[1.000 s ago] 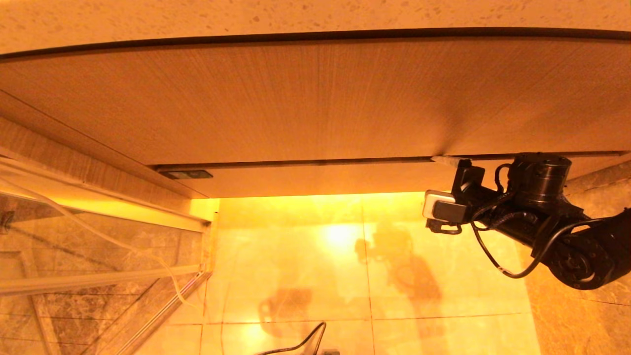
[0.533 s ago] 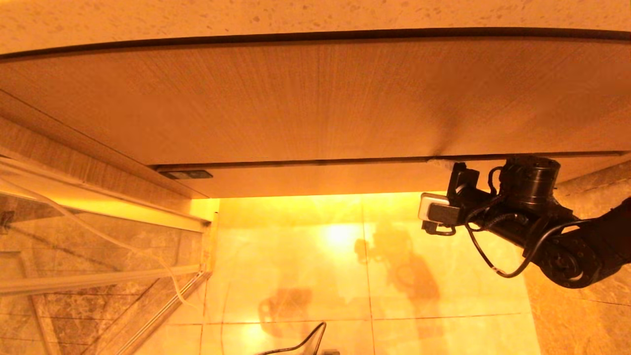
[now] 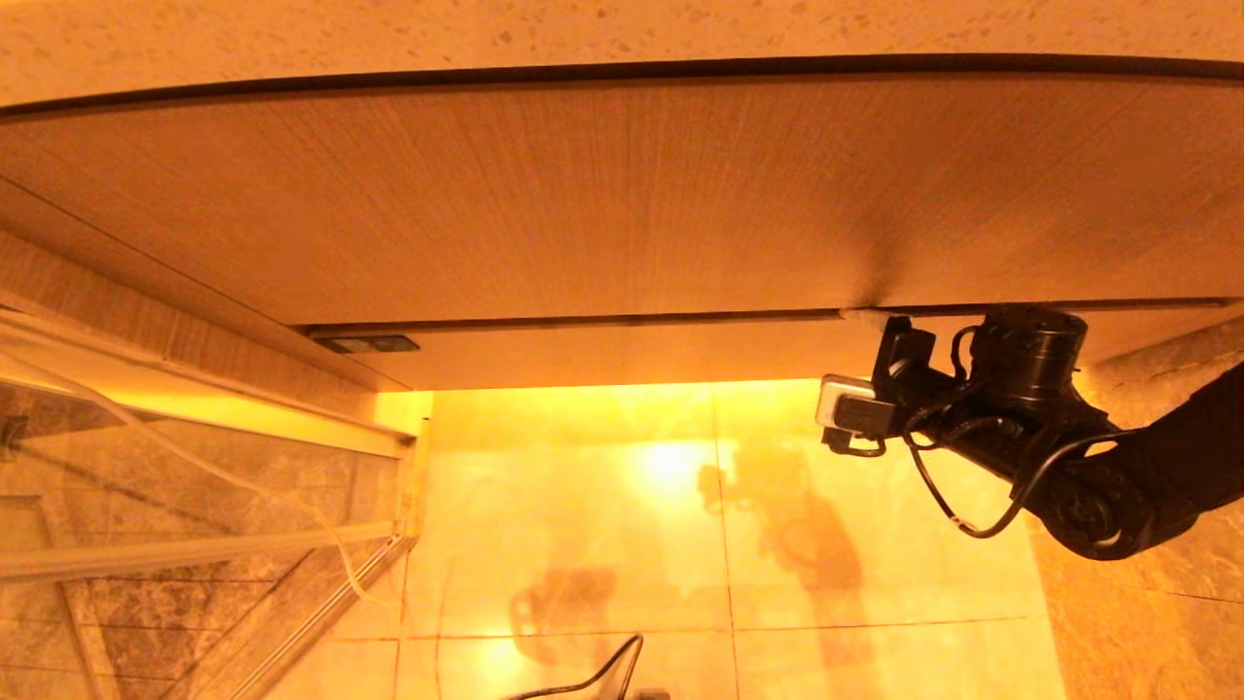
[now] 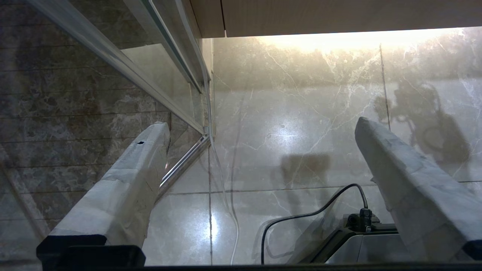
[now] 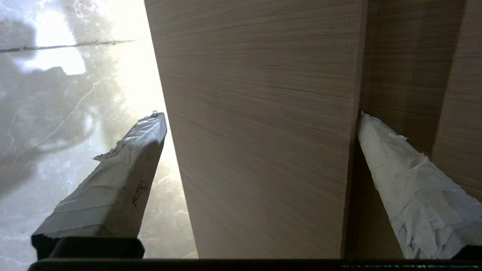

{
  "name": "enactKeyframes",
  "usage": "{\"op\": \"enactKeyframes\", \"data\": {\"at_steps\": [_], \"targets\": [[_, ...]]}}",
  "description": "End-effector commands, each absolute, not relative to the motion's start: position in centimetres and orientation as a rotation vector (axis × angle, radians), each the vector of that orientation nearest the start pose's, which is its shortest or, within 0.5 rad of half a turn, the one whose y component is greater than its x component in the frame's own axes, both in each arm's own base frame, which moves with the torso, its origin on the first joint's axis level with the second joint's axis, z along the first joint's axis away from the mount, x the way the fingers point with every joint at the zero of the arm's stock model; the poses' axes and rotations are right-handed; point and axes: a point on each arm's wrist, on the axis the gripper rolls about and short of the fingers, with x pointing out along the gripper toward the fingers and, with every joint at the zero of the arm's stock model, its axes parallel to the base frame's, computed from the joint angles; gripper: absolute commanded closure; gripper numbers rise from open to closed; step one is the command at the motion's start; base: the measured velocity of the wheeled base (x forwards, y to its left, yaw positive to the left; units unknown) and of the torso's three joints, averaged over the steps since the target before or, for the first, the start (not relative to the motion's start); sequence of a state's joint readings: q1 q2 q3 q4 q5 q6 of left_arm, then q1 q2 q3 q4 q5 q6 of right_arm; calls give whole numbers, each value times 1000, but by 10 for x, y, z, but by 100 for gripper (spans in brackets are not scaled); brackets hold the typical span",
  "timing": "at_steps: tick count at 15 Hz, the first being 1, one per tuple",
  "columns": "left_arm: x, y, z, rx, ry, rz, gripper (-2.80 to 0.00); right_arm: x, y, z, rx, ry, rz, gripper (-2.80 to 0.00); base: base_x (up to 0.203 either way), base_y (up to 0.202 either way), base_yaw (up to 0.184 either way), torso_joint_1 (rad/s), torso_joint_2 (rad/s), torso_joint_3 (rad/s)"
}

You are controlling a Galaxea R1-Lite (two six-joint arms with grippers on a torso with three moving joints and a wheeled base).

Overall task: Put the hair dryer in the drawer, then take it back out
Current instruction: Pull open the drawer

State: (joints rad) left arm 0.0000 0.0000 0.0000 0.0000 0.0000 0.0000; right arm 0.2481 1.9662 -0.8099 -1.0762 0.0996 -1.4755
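Two taped fingers (image 5: 406, 195) of the right claw (image 3: 880, 326) straddle the lower edge of the drawer (image 5: 260, 131) front, spread apart, one finger in the seam behind it, probably to pull the plain, handleless, wood-grain panel open. Left claw (image 4: 260, 188) hangs released over the floor. No hair dryer shows anywhere.

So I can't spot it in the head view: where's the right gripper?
The right gripper sits low on the robot's right, open, fingers astride the lower wood panel, one in the seam under the taller front.

no readable text, labels or numbers, seemingly
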Motion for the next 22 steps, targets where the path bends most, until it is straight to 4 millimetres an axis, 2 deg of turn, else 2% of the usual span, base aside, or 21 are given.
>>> {"op": "enactKeyframes", "data": {"at_steps": [1, 22], "targets": [[-23, 0, 75, 0, 0, 0, -280, 347, 90, 135, -1476, -184, 348, -280, 0, 0, 0, 0, 0, 0], [-23, 0, 75, 0, 0, 0, -280, 348, 86, 113, -1505, -28, 430, -280, 0, 0, 0, 0, 0, 0]]}}
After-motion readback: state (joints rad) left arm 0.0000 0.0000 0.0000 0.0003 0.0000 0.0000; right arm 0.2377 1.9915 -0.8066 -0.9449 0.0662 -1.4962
